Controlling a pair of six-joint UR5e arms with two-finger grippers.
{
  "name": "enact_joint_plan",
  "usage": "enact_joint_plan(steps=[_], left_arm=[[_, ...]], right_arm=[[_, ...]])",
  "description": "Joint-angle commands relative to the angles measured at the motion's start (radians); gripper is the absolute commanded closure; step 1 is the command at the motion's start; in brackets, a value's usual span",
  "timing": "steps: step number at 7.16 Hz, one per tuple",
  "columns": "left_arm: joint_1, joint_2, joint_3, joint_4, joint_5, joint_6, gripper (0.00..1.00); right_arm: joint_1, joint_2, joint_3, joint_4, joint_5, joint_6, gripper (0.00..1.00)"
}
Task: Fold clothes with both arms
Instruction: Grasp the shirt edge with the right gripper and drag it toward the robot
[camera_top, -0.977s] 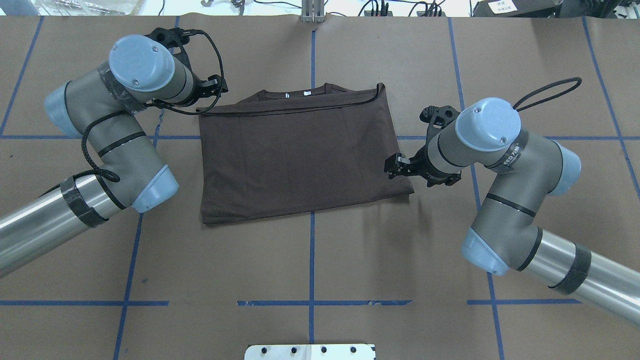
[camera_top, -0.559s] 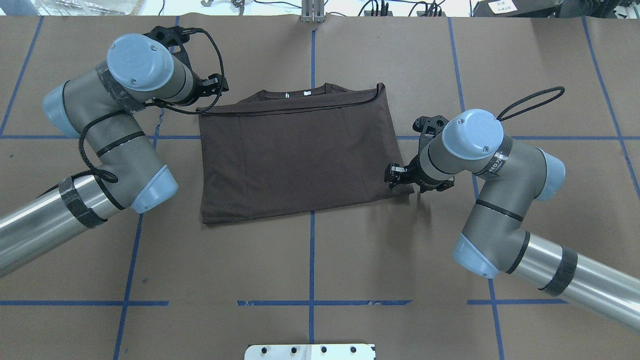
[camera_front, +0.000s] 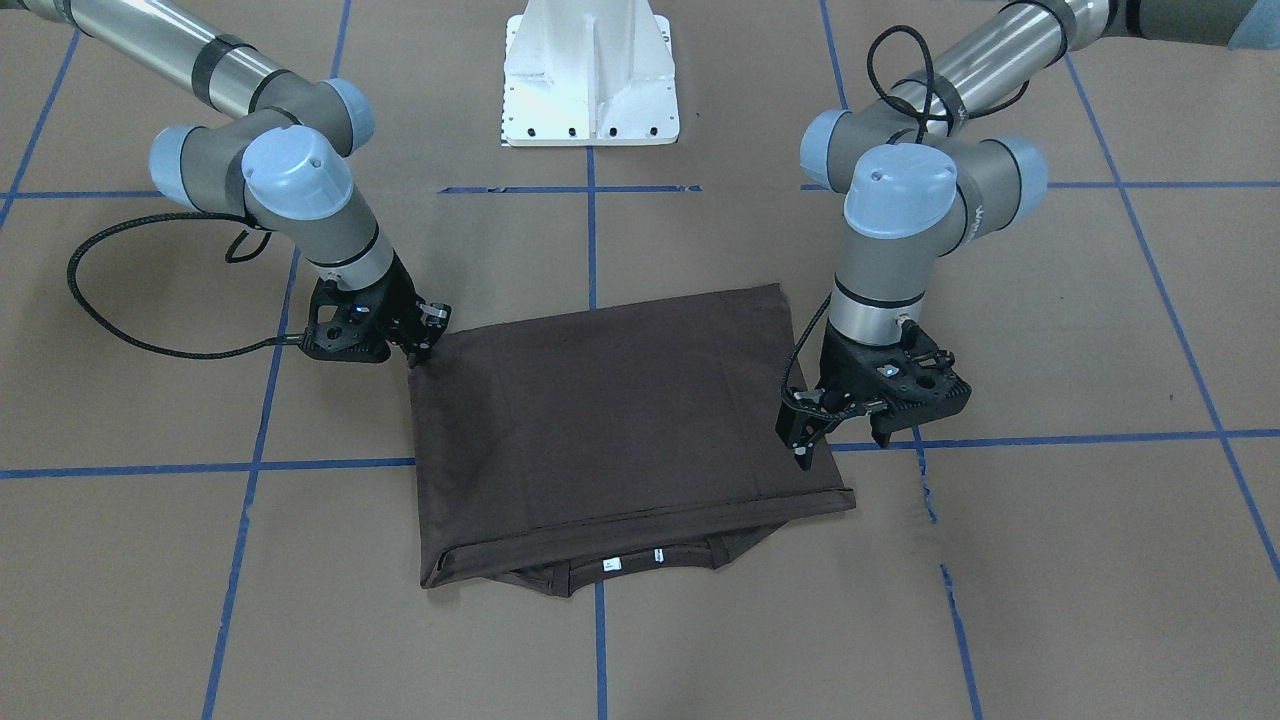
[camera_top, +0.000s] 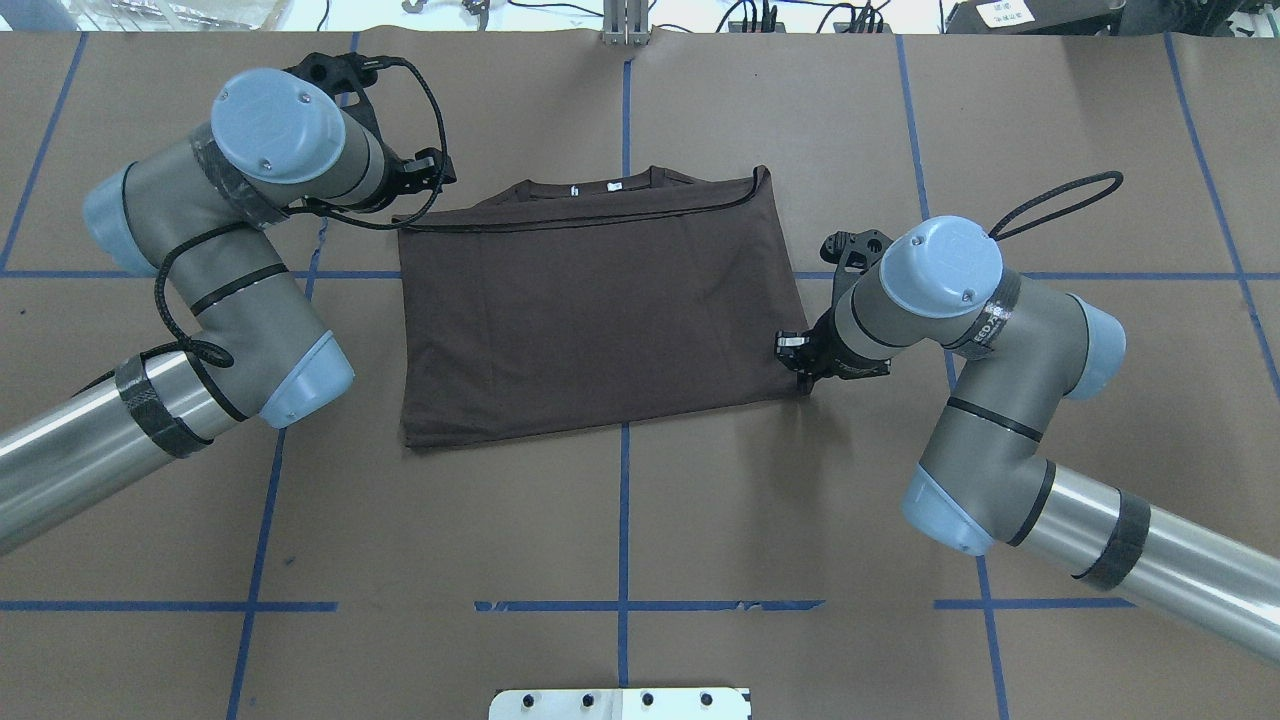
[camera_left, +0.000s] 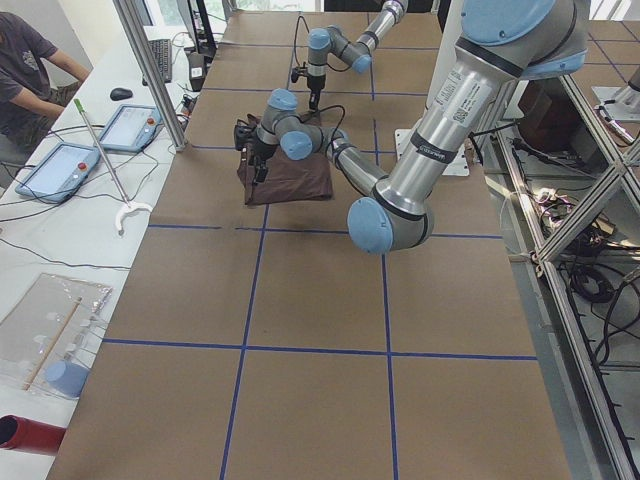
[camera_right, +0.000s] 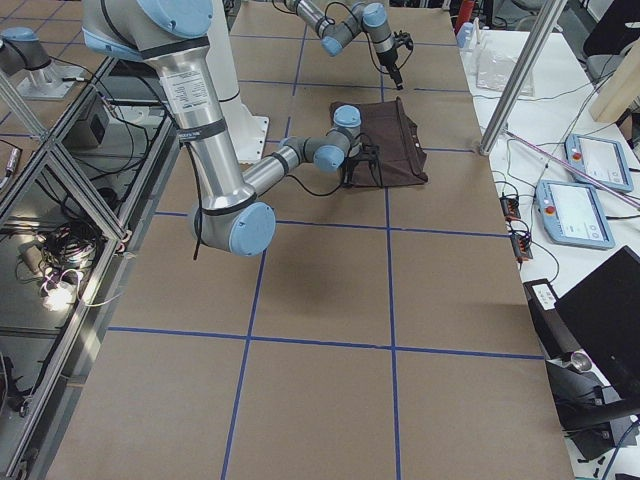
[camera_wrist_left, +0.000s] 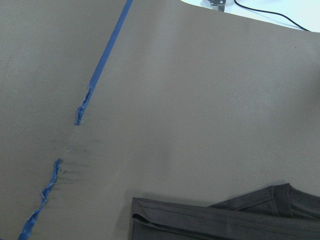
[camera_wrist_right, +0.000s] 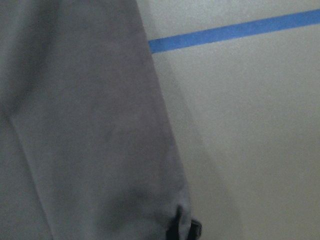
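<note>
The dark brown folded T-shirt (camera_top: 590, 310) lies widthwise. The black right gripper (camera_top: 796, 364) touches its near-right corner and the black left gripper (camera_top: 435, 171) sits beside its far-left corner. The right one is closing, the left one is open.

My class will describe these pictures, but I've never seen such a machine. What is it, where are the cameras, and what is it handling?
A robot with two arms, the left arm and the right arm, each ending in a two-finger gripper. One camera looks down from behind it, one faces it, two watch from the table's ends, one rides on each wrist. On the brown table lies a dark brown T-shirt, folded into a rectangle. The right gripper is at one corner, the left gripper near another; the right one is closing on the cloth, the left one is open and grips nothing.
</note>
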Motion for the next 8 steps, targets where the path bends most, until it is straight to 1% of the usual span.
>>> enact_joint_plan(steps=[1,2,3,4,5,6,7,8], left_arm=[[0.000,-0.002,0.000,0.000,0.002,-0.002,0.00],[0.000,-0.004,0.000,0.000,0.000,-0.002,0.00],[0.000,-0.005,-0.002,0.000,0.000,-0.006,0.00],[0.002,-0.005,-0.012,0.000,0.000,-0.008,0.00],[0.005,-0.004,-0.026,0.002,0.000,-0.009,0.00],[0.006,0.002,-0.040,0.002,0.000,-0.009,0.00],[0.008,0.005,-0.054,0.002,0.000,-0.014,0.00],[0.011,0.005,-0.061,0.002,-0.003,-0.017,0.00]], right_arm=[[0.002,-0.031,0.055,-0.008,0.026,0.008,1.00],[-0.027,-0.113,0.134,-0.012,0.038,0.010,1.00],[-0.076,-0.222,0.246,-0.012,0.038,0.018,1.00],[-0.140,-0.357,0.384,-0.012,0.040,0.019,1.00],[-0.230,-0.464,0.484,-0.004,0.048,0.100,1.00],[-0.377,-0.531,0.568,-0.004,0.032,0.211,1.00],[-0.495,-0.534,0.591,-0.004,-0.010,0.287,1.00],[-0.521,-0.528,0.606,-0.002,-0.018,0.314,0.01]])
